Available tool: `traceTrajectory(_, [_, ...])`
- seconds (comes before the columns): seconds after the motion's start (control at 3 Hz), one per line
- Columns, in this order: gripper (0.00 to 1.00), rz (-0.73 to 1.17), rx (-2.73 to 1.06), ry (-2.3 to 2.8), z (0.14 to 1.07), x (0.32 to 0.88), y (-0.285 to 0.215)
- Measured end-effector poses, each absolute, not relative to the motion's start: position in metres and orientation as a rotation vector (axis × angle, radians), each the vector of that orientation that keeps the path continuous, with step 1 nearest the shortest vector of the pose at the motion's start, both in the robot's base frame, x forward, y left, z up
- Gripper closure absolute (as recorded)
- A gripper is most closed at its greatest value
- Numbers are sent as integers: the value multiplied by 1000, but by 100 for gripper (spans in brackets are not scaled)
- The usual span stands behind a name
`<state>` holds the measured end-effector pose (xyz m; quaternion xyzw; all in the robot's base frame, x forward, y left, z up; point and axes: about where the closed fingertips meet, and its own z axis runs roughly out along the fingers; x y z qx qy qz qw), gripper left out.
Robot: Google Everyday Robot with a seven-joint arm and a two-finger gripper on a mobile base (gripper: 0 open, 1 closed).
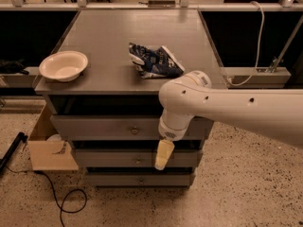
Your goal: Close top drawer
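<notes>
The top drawer (99,126) is the uppermost of three grey drawers in the cabinet, with a small round knob (135,131) at its centre. It stands pulled out a little, with a dark gap between its front and the cabinet top (118,46). My white arm (227,110) reaches in from the right across the cabinet's front. My gripper (163,155) hangs pointing down in front of the drawers, to the right of the knob and just below the top drawer's front, level with the second drawer. The arm hides the right part of the top drawer's front.
A white bowl (63,65) and a crumpled blue bag (154,61) lie on the cabinet top. Two lower drawers (113,159) sit below. An open cardboard box (49,148) stands on the floor to the left, beside a black cable (61,202). A white cable (258,41) hangs at the right.
</notes>
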<state>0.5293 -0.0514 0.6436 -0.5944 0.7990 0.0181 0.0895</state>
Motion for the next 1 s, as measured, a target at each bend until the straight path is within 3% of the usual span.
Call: traceTrajectory(1.0, [0, 100, -1799, 2364, 640, 530, -63])
